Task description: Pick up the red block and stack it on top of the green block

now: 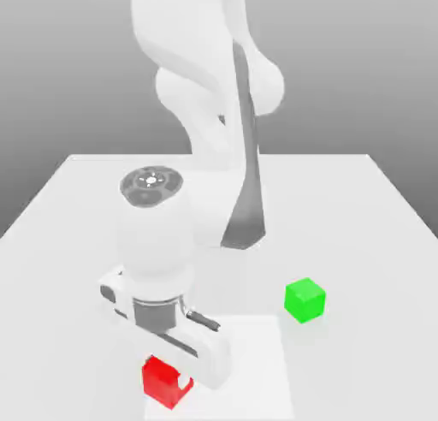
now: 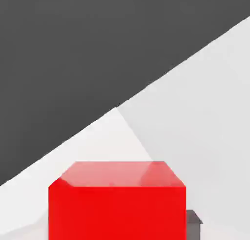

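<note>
Tool [image 1: 171, 375] grasping red block [image 1: 161, 387], pale square [image 1: 257, 359] partly hidden by arm [image 1: 156, 240], green block [image 1: 304, 300] well apart

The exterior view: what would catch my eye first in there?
Probably the vivid red block, low toward the exterior view's left, right at the gripper. Next, the bright green block, alone on the pale table toward the exterior view's right.

Glossy white all over the arm [image 1: 192, 34], with thick, rounded, tube-like links; grey shading along one edge; dark grey round cap on top of the wrist, dotted with small pale marks; dark slots in the boxy white hand [image 1: 171, 325].
</note>
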### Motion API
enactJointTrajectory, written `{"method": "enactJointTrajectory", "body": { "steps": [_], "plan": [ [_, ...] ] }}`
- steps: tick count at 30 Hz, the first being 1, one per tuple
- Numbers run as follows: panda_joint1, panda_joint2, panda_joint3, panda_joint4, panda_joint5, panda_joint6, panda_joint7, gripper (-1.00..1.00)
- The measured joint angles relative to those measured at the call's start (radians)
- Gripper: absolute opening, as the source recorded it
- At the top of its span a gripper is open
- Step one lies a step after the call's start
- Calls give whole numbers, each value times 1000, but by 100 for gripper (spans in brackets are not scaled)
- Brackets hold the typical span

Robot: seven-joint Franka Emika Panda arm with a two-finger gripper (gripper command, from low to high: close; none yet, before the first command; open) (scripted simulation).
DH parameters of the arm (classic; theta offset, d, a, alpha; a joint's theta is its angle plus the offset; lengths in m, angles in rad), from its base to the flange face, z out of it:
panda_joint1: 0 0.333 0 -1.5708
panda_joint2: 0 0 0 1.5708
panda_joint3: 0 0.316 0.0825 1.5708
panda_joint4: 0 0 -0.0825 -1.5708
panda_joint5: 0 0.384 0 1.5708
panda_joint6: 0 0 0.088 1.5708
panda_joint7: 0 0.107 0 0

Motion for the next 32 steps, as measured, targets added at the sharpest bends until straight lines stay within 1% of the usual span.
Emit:
{"method": "enactJointTrajectory", "body": {
  "steps": [5,7,11,13,20,24,30,31,32],
  "plan": [
    [-7,-156,12,-25,15,-131,-11,-100],
    [23,-227,56,-68,51,-158,-23,-100],
    [192,-368,134,-179,140,-185,-49,-100],
    [242,-436,157,-237,175,-193,-55,-100],
    [424,-653,275,-446,248,-203,-47,-100],
    [407,-591,314,-468,203,-120,-10,-100],
    [349,-403,340,-466,81,64,72,-100],
    [343,-378,337,-466,62,89,85,100],
    [345,-378,337,-466,62,89,85,100]
  ]
}}
